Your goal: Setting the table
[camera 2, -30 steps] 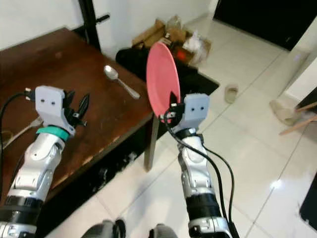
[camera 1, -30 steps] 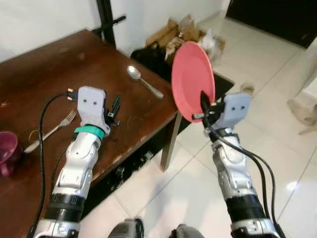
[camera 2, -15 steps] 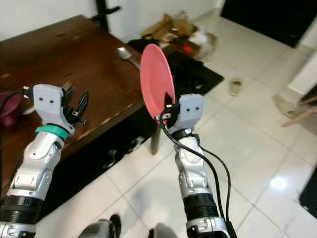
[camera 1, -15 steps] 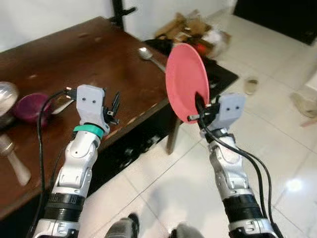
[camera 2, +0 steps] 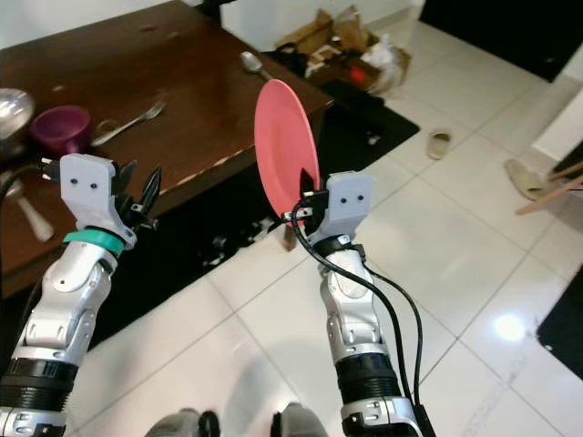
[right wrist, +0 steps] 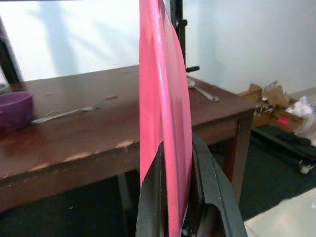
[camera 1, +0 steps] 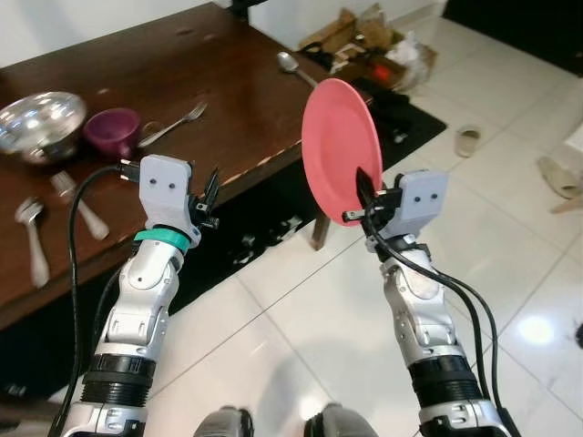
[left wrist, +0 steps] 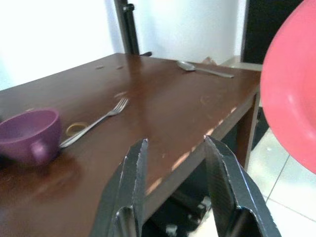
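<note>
The pink plate (camera 1: 340,150) stands on edge out over the floor, just off the tabletop (camera 1: 137,100), with the right gripper (camera 1: 364,202) jaws clamped on its rim. The view has swung since a second ago, so the bowl (camera 1: 41,114), purple cup (camera 1: 113,130) and forks are now in sight and a free spot can be picked. The left gripper (camera 1: 209,196) hovers by the edge, jaws apart and empty.

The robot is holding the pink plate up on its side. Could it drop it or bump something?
It might. The right hand pinches the pink plate only at its bottom rim, standing on edge, so it could slip or tip. The plate is out over the tiled floor, not over the table, so a drop would probably land there. Swinging it in could also knock the table's corner or the spoon near it. The left hand is open and holds nothing.
</note>
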`<state>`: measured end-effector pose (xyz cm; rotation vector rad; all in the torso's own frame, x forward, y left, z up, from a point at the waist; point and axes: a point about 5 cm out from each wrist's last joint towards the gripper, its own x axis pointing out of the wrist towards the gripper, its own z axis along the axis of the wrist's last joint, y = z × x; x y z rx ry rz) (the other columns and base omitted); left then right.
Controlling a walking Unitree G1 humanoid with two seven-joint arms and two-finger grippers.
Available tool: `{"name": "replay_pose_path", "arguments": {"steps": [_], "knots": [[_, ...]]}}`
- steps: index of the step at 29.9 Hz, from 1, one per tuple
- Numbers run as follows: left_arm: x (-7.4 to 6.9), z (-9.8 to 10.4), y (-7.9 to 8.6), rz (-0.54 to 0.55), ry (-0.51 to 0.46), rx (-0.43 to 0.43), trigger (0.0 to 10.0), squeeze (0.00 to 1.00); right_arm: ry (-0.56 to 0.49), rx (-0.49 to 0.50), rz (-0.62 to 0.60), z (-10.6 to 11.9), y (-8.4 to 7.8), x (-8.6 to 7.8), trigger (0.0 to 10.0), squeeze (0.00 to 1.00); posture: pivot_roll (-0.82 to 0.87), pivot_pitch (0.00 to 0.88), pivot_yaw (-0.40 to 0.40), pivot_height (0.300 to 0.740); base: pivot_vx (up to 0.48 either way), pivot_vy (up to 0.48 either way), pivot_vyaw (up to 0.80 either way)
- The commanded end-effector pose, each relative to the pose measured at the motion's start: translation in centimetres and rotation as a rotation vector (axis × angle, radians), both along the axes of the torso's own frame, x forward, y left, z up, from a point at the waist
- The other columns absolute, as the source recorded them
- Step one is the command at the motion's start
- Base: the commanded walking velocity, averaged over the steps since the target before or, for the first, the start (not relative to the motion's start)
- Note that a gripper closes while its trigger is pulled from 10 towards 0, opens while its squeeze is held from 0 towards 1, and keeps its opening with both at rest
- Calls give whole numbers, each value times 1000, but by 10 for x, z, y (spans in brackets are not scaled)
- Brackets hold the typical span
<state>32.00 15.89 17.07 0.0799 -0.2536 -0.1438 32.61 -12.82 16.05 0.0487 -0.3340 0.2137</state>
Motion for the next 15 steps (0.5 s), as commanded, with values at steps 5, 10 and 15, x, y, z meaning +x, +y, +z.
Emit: {"name": "replay_pose_path", "arguments": {"steps": [5, 10, 15], "knots": [[-1, -3, -3, -9, 15, 1, 10000, 0, 8, -1, -9, -3, -4, -1, 10000, 0, -36, 36, 68, 740, -367, 0, 100], [-2, -3, -3, -9, 16, -1, 10000, 0, 9, -1, -7, -3, -4, -2, 10000, 0, -35, 37, 67, 740, -367, 0, 510], [-2, -4, -3, -8, 17, -2, 10000, 0, 10, 0, -6, -3, -4, -1, 10000, 0, -35, 38, 67, 740, -367, 0, 568]]}}
